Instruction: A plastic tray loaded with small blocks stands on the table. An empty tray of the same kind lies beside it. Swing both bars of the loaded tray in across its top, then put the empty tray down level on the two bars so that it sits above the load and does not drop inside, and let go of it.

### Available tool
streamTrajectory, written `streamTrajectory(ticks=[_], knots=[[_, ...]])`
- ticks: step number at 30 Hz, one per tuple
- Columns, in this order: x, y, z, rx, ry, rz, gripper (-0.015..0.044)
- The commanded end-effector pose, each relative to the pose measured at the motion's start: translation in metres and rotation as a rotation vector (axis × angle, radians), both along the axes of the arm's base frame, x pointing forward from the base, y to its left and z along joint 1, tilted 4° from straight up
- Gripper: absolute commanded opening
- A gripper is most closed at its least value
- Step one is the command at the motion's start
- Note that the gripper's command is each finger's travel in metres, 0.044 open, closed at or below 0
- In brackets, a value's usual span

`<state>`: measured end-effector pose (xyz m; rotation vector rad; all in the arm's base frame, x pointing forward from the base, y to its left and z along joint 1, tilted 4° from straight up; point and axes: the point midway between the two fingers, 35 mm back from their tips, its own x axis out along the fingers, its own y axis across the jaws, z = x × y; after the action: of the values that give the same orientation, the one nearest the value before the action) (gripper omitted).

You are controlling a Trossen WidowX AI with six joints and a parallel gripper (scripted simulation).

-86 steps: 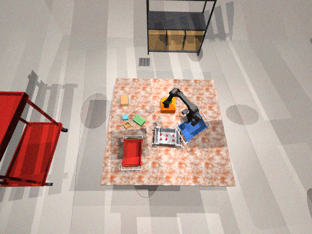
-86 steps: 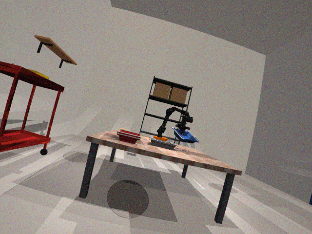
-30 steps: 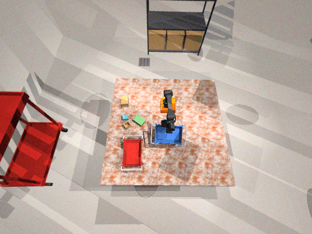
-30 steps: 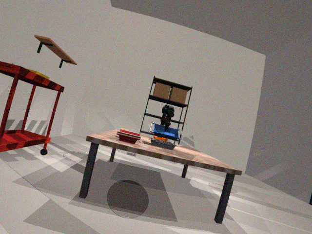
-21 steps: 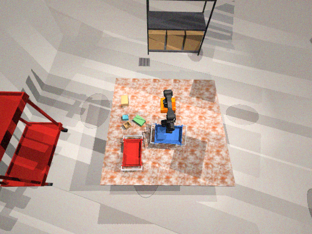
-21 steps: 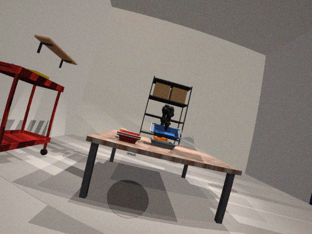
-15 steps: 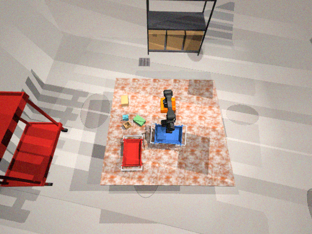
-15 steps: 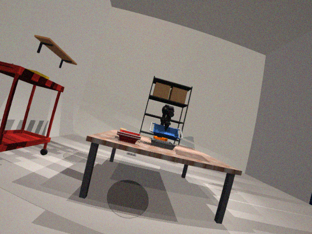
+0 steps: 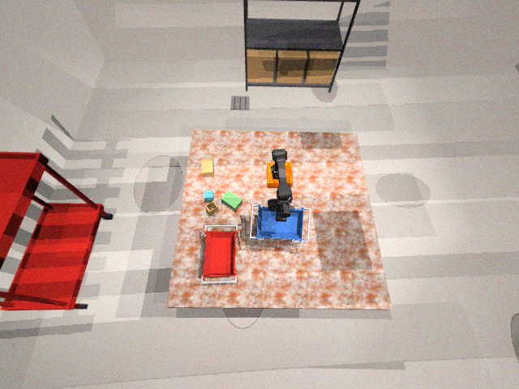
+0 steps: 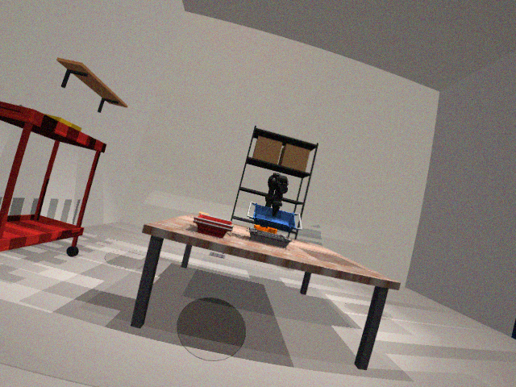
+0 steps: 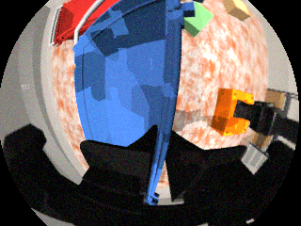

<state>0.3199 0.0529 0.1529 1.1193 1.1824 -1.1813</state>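
Note:
The blue tray (image 9: 272, 228) (image 10: 285, 218) (image 11: 122, 85) looks empty and hangs in the air, its white bars out at both ends. In the exterior view it appears tipped, the side away from the arm lower. My gripper (image 9: 280, 217) (image 10: 275, 213) (image 11: 160, 128) is shut on its long rim on the arm's side. A grey tray (image 10: 271, 239) stands on the table below it in the exterior view. The blue tray mostly hides it in the top view. Its contents and how its bars lie cannot be made out.
A red tray (image 9: 220, 253) (image 10: 212, 229) with white bars out at its ends stands left of the blue one. A green block (image 9: 231, 201) (image 11: 198, 20), a cyan block (image 9: 208, 195), a small brown open box (image 9: 212, 211) and a yellow block (image 9: 207, 167) lie at the table's left.

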Motion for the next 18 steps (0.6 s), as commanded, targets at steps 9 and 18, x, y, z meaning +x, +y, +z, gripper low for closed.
streamTrajectory(ticks=[9,18], knots=[[0.0023,-0.0002,0.0048,0.002,-0.024,-0.002,0.0000],[0.0025,-0.0003,0.0012,0.002,-0.024,-0.002,0.0000]])
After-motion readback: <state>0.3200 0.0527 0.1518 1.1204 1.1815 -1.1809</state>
